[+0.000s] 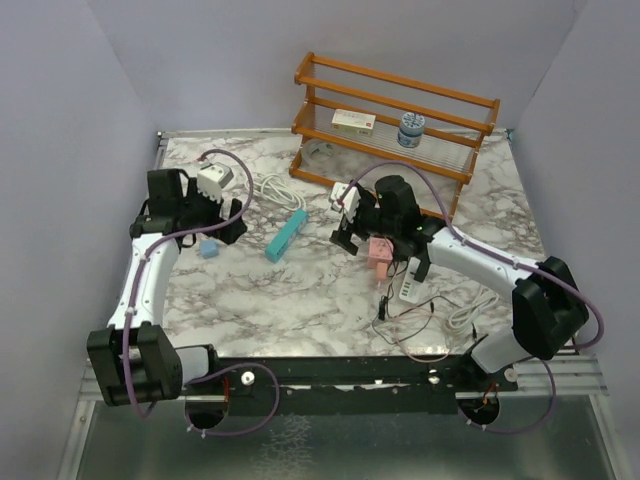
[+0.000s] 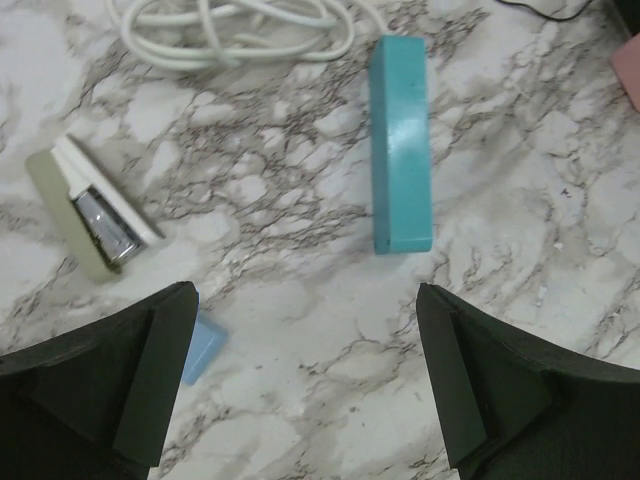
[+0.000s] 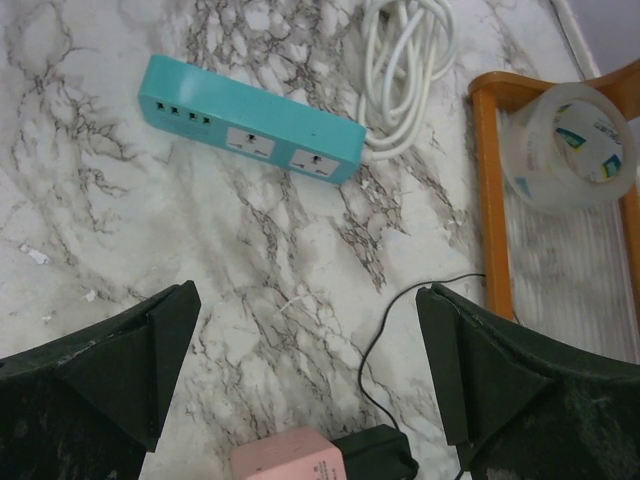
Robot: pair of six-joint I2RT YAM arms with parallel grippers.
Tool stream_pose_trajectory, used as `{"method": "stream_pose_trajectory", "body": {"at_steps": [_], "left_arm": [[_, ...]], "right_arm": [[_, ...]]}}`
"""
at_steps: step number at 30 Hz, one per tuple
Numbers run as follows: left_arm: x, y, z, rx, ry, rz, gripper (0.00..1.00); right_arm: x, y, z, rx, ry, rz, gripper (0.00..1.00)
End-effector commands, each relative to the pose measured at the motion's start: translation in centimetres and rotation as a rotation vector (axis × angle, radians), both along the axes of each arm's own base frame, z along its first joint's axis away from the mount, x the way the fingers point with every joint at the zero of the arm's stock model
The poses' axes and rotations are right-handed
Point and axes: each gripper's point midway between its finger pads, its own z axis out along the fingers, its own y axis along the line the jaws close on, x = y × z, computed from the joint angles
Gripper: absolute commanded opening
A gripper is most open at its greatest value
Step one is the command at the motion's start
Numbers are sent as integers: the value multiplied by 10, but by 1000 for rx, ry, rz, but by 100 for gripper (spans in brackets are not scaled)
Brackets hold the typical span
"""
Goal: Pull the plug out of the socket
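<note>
- Marble desk (image 1: 300, 300), lilac walls, wooden rack (image 1: 395, 110) along the far edge.
- Pink socket block (image 3: 285, 455) sits right of desk centre with a black plug (image 3: 372, 452) pushed into its side.
- Block and plug lie crosswise to the right gripper (image 3: 305, 370), just back of its finger gap.
- Right gripper is nearer, spread wide, holding nothing.
- Left gripper (image 2: 305, 380) is toward the left edge, also wide and empty, well apart from the plug.
- Teal power strip (image 1: 286, 235) at centre, visible sockets vacant.

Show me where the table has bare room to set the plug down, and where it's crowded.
Widest bare marble: nearer than the teal power strip, between the left arm and the black wires. A smaller patch lies right of the wooden rack. Crowded: around the pink adapter and white charger by the right arm.
</note>
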Motion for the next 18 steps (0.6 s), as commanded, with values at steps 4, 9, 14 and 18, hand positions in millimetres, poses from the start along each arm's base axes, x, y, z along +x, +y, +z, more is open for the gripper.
{"method": "stream_pose_trajectory", "body": {"at_steps": [4,9,14,18], "left_arm": [[-3,-58,-3,13,-51,-132,99],[-11,-87,-7,20,-67,-228,99],[-14,-104,-13,14,-56,-263,99],[-12,-110,-11,-15,-65,-243,99]], "right_arm": [[4,-30,18,-95,-26,-89,100],[1,-69,-3,-230,46,-184,100],[-13,-113,-16,-308,118,-253,100],[-33,-131,-24,-384,174,-233,100]]}}
